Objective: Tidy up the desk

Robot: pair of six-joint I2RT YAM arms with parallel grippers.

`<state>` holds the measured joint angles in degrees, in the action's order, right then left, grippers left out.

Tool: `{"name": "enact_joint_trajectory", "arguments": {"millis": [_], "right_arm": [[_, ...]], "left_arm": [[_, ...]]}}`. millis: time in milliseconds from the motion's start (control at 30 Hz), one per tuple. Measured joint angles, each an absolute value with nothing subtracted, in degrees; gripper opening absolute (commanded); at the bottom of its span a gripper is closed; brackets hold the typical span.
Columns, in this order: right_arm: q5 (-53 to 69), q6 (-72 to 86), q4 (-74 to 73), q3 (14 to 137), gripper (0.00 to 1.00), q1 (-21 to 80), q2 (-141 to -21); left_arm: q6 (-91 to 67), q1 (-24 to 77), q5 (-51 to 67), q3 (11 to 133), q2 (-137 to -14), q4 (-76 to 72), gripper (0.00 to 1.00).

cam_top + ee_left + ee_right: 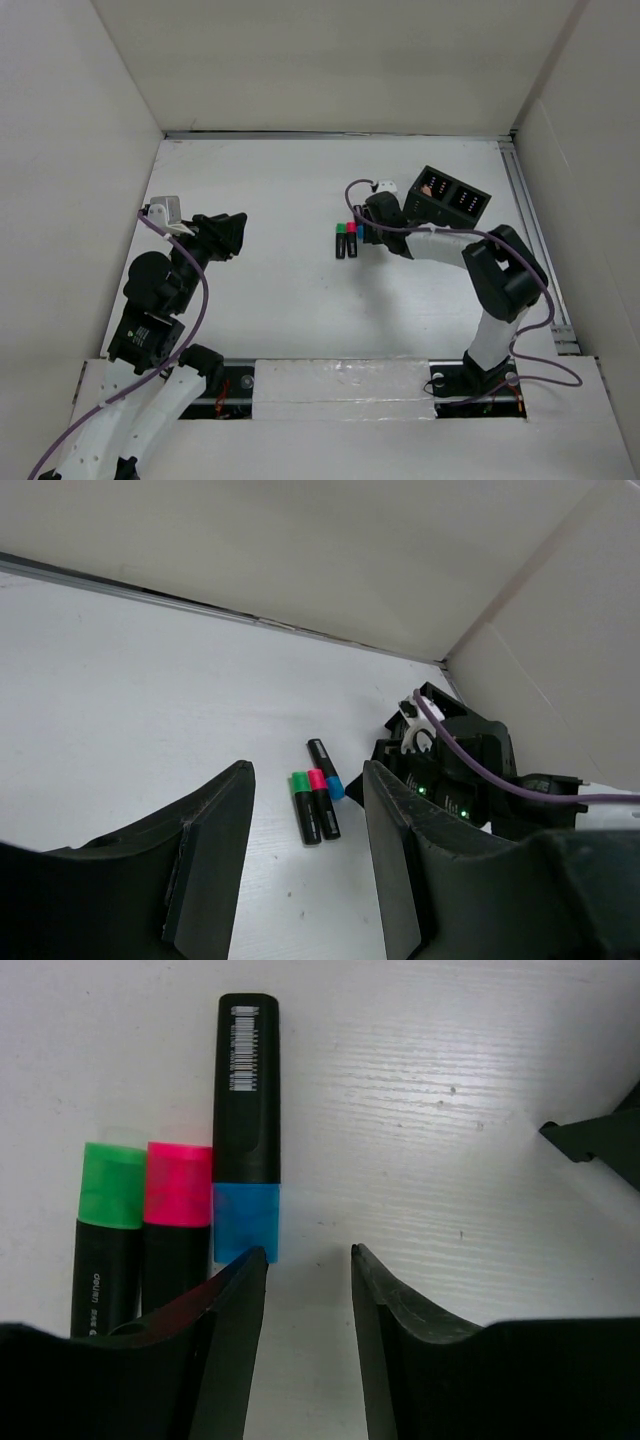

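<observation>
The white desk (280,190) holds three black highlighters side by side near its middle: green cap (341,230), pink cap (351,227) and a blue-capped one (245,1222) lying the other way round. In the right wrist view the green cap (110,1185) and pink cap (178,1185) lie left of the blue. My right gripper (308,1255) is open and empty, low over the desk just right of the blue cap; it also shows in the top view (366,230). My left gripper (240,236) is open and empty, raised at the left, facing the highlighters (317,800).
A small black two-compartment box (450,195) stands tilted at the back right, just behind my right wrist, with something small in its left compartment. White wall panels enclose the desk. Metal rails (530,220) run along the right and far edges.
</observation>
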<state>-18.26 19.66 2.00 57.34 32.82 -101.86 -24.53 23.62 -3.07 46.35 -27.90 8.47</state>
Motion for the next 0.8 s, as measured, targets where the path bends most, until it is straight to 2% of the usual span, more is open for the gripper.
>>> {"name": "enact_joint_trajectory", "arguments": {"millis": [33,100,467,800], "right_arm": [[-17.9,19.5,1.7,57.9,0.51,32.9,-102.6],[-17.5,19.2,1.4,58.8,0.52,33.1,-103.3],[-15.8,19.0,0.7,61.3,0.52,35.0,-106.5],[-17.0,18.6,0.3,71.9,0.50,33.8,-113.7]], "left_arm": [[-24.5,23.6,-3.1,46.3,-27.9,8.5,0.44],[-24.5,23.6,-3.1,46.3,-27.9,8.5,0.44],[-24.5,23.6,-3.1,46.3,-27.9,8.5,0.44],[-24.5,23.6,-3.2,46.3,-27.9,8.5,0.44]]}}
